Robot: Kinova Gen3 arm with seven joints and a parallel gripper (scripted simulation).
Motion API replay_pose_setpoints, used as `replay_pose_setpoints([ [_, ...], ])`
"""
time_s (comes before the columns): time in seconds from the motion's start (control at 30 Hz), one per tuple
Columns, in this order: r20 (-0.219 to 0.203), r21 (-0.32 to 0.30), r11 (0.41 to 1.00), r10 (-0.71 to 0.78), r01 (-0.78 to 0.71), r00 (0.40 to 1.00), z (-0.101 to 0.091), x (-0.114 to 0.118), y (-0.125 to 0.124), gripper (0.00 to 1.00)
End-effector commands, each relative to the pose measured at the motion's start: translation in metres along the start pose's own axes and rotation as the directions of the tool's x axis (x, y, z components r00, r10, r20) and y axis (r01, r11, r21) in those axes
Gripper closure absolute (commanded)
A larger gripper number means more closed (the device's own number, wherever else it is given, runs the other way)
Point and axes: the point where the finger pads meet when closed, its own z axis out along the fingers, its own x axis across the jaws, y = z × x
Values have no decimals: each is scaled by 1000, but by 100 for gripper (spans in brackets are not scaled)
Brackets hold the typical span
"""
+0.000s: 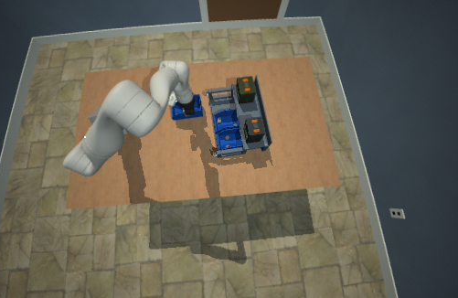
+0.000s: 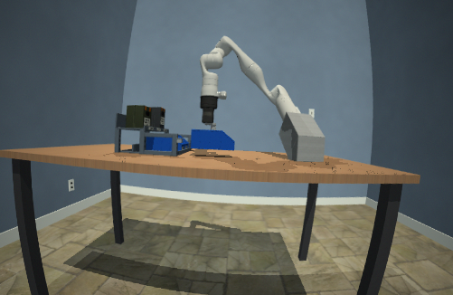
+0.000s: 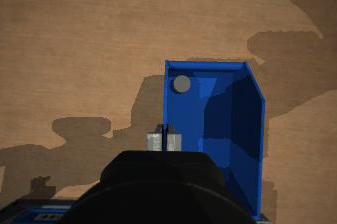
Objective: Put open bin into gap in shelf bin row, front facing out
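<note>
The open blue bin (image 1: 177, 112) (image 2: 212, 139) (image 3: 215, 115) is left of the shelf, held just above the table top. A grey round part (image 3: 181, 84) lies inside it. My gripper (image 1: 189, 111) (image 2: 210, 125) (image 3: 165, 133) points straight down and is shut on the bin's side wall. The grey shelf (image 1: 263, 120) (image 2: 127, 134) holds a row of blue bins (image 1: 229, 129) (image 2: 159, 143). The gap (image 1: 221, 101) is at the far end of the row in the overhead view.
Two dark boxes (image 1: 246, 88) (image 1: 256, 129) (image 2: 137, 116) stand on the shelf's top board. The robot's grey base block (image 2: 303, 137) sits on the wooden table (image 1: 288, 137) (image 2: 217, 169) to the right in the side view.
</note>
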Motion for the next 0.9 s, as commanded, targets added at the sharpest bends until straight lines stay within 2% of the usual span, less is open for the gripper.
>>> replay_pose_setpoints([
  [0.0, 0, -2, 1000, -3, 3, 1000, 0, 4, 0, 100],
  [0.87, 0, -2, 1000, -1, 1, 1000, 0, 8, -1, 100],
])
